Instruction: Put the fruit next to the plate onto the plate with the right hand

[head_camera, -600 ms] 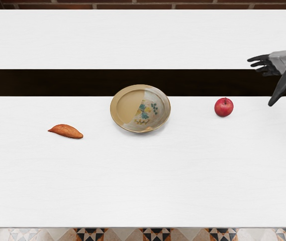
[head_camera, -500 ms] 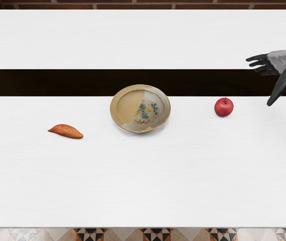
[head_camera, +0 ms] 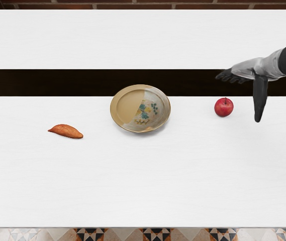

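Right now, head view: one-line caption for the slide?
Open right hand near the apple, not touching; plate holds no fruit; sweet potato lies left of it on the table.

Bright, even light washes the white bench (head_camera: 143, 175) nearly featureless; the render is crisp edge to edge; light perhaps comes from overhead.

Our right arm comes in from the right edge, the right hand (head_camera: 251, 70) held flat, fingers (head_camera: 226, 76) stretched leftward, thumb pointing straight down, grasping nothing.
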